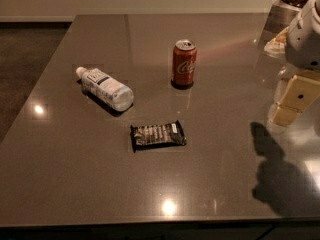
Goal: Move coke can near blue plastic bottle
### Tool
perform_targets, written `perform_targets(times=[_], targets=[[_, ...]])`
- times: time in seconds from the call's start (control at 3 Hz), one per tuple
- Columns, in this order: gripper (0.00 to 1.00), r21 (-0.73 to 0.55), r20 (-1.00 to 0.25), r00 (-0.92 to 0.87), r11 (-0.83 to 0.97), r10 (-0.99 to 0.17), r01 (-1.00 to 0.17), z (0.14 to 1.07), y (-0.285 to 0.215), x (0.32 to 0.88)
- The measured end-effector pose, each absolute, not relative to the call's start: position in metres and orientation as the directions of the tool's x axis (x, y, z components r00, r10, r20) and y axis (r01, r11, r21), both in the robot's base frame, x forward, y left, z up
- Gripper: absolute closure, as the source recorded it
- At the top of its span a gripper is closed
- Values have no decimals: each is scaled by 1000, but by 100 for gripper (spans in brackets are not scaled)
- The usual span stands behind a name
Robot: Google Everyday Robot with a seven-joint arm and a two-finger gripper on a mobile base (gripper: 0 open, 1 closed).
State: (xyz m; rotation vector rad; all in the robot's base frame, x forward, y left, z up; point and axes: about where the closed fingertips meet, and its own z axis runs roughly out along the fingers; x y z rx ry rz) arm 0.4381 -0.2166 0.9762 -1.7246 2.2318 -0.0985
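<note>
A big, shiny grey-brown table (pixel 75 179) fills most of the view, and 3 small things sit on it. The coke can (pixel 184 64) stands straight up near the middle of the table, toward the far side. It is red with white curly letters and a silver top. The blue plastic bottle (pixel 105 88) lies on its side to the left of the can and a little closer to the front. Its white cap points to the far left corner, and its white label faces up. The can and the bottle are apart and do not touch, with bare table between them. A dark, flat snack wrapper (pixel 158 135) lies closer to the front edge than both of them, below the gap between the bottle and the can. It touches neither one. The gripper (pixel 292 101) is at the right edge of the view, at the end of a pale white and cream arm, up over the right side of the table. It is well apart from the can, and it touches none of the 3 things. The gripper is spread apart. A dark shadow (pixel 280 181) of the arm falls on the table near the front right corner. Bright spots of light (pixel 169 207) shine on the tabletop.
</note>
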Motion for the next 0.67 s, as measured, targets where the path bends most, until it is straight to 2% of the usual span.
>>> perform_targets(times=[0.67], targets=[[0, -255, -229, -228, 284, -946, -924, 975, -208, 446]])
